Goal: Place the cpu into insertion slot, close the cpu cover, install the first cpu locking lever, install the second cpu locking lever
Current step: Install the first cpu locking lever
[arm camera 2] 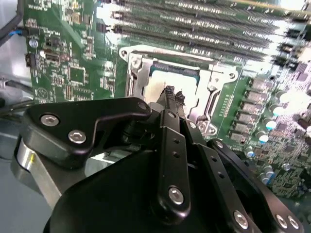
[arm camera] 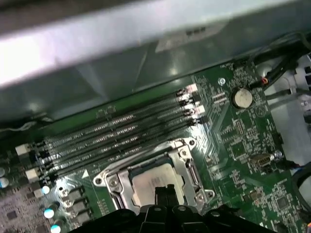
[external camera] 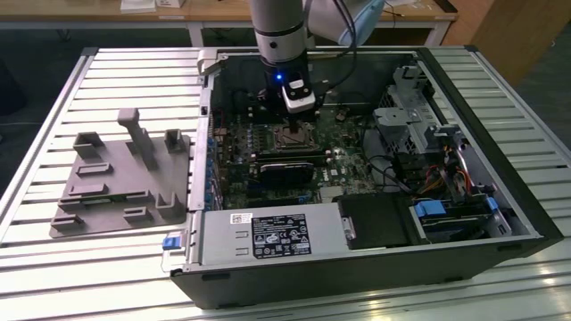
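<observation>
Shut tight at the jaws, with nothing pinched between them. Sits with the gripper [arm camera 2: 173,94] tip right over the chip [arm camera: 150,180], touching or just above, can't tell which. Already down in the socket [arm camera: 111,182], and shows pale through the window of the cover plate [arm camera: 188,167], lying flat on top.

Just beyond the socket, long memory slots [arm camera: 121,138] side by side on the green board [arm camera: 243,145], plus a coin battery [arm camera: 241,98] off toward one corner.

Further out in the exterior view, comes straight down with the arm [external camera: 281,33] into an open PC case [external camera: 499,221] lying on a slatted table [external camera: 53,267]. Off to the exterior view's left of the case, a grey plastic fixture [external camera: 116,194], well apart from all the action.
</observation>
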You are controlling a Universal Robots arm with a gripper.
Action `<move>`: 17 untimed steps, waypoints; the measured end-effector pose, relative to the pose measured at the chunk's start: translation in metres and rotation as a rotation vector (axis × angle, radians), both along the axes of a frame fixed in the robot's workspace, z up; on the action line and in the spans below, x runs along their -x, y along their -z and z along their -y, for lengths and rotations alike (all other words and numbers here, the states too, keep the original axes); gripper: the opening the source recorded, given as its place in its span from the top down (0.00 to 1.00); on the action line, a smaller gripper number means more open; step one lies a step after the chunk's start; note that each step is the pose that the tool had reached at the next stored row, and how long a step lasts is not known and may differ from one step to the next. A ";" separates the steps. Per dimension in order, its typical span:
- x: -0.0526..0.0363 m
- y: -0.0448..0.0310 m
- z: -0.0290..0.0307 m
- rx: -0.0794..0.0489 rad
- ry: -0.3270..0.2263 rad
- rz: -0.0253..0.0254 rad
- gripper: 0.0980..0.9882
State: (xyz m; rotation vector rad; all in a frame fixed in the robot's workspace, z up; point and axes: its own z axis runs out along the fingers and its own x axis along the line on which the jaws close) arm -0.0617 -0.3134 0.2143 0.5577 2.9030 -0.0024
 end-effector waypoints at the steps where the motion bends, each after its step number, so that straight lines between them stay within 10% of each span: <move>1: 0.0000 0.0000 0.0012 0.001 0.000 -0.0007 1.00; 4: -0.0008 0.0002 0.0036 0.005 0.002 -0.0112 1.00; 8: -0.0029 0.0003 0.0041 0.005 0.002 -0.0615 1.00; 17: -0.0040 0.0004 0.0041 0.005 0.002 -0.0640 1.00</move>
